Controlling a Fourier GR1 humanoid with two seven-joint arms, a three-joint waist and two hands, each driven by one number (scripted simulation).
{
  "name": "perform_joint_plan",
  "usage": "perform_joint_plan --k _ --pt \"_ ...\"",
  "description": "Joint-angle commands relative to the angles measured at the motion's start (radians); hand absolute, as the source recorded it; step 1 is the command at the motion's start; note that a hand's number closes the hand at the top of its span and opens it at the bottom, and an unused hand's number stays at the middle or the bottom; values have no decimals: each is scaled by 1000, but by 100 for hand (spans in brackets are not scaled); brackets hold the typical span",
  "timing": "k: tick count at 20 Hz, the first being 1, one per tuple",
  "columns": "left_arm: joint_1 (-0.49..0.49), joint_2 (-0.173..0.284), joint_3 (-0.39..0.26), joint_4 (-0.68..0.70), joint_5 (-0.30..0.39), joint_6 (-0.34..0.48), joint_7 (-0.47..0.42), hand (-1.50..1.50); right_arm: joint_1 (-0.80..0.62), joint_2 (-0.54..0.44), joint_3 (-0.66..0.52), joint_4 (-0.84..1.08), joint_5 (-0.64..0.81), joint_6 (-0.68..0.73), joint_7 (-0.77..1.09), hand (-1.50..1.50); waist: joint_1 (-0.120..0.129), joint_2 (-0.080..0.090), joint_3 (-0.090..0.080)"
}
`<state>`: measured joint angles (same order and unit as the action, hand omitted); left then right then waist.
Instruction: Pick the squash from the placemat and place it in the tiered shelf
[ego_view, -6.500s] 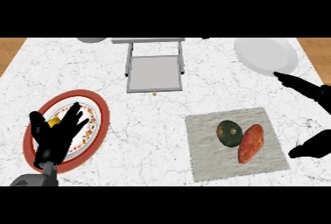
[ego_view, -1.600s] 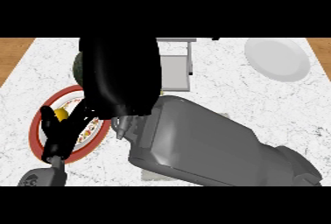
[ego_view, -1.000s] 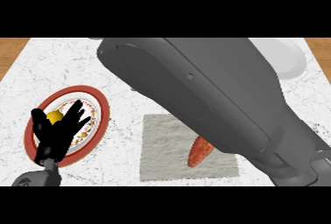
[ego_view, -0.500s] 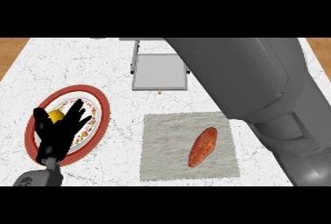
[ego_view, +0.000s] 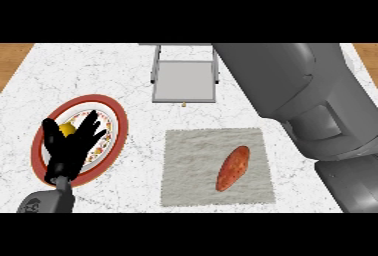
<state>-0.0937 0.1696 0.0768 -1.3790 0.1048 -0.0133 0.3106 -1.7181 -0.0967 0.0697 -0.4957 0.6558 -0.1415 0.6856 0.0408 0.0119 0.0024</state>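
While the left hand (ego_view: 70, 150) rests open over the plate (ego_view: 118, 131), squash gone from placemat (ego_view: 184, 150), shelf (ego_view: 184, 82) looks bare, right hand hidden, so placement unconfirmed.

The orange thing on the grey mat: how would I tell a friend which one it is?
Start at the grey placemat on the marble counter, right of the red-rimmed plate. The long reddish-orange vegetable lies on it alone, tilted. The only other small item is yellow and sits on the plate.
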Motion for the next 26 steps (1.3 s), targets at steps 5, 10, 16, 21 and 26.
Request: perform_joint_plan --k 5,10,16,21,26 --pt "23 -10 -8 20 -3 -12 -10 0 -3 18 -20 170 40 -99 -97 150 12 7 -5" --pt "6 -6 -15 15 -13 -10 3 0 -34 -20 -51 214 34 -119 -182 150 20 12 -5" --pt "22 -21 -20 2 -19 0 3 0 -41 -42 -78 244 23 -106 -259 150 17 8 -4" --pt "20 4 5 40 0 -36 -30 0 -44 -28 -28 298 81 -58 -260 150 9 7 -5" --pt "23 -25 -10 16 -12 -1 -4 0 -33 -34 -174 241 -38 -259 -199 -150 8 5 -4"
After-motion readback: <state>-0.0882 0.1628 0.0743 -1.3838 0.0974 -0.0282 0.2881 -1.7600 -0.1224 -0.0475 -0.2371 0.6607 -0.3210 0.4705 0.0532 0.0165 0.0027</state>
